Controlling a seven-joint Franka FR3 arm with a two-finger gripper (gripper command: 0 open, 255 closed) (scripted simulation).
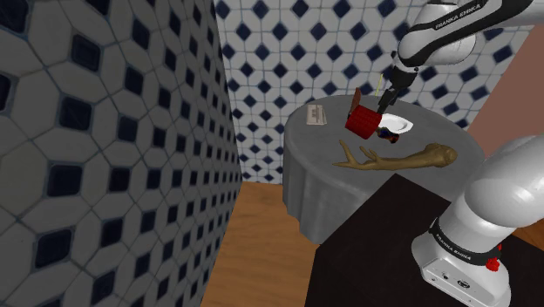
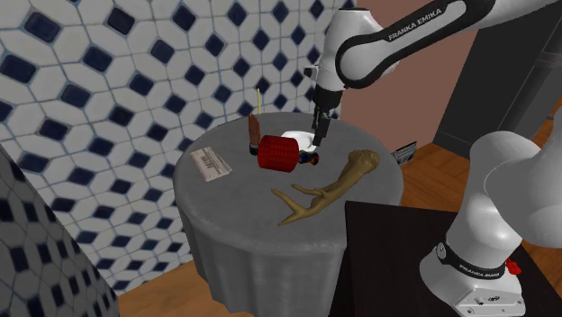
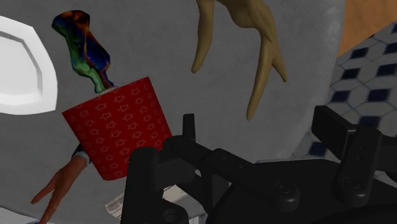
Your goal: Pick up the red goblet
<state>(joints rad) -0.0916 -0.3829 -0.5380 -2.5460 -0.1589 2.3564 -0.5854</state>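
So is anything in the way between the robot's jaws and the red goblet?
Nothing visible is. The red goblet sits right before the open jaws on the grey table. The white dish lies beside it and the antler off to one side.

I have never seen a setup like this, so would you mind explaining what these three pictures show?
These are simulator renders of one white robot arm standing on a dark box. Its black two-fingered hand hangs over a round grey table. The shoulder view looks from beside the arm's base. The second exterior view looks at the table from another side. The wrist view comes from a camera on the hand itself, looking along its fingers. On the table are a red star-patterned goblet, a white dish next to it, a tan antler-shaped piece and a small printed card. The fingers stand apart and hold nothing. The goblet, which the arm is meant to pick up, rests on the table.
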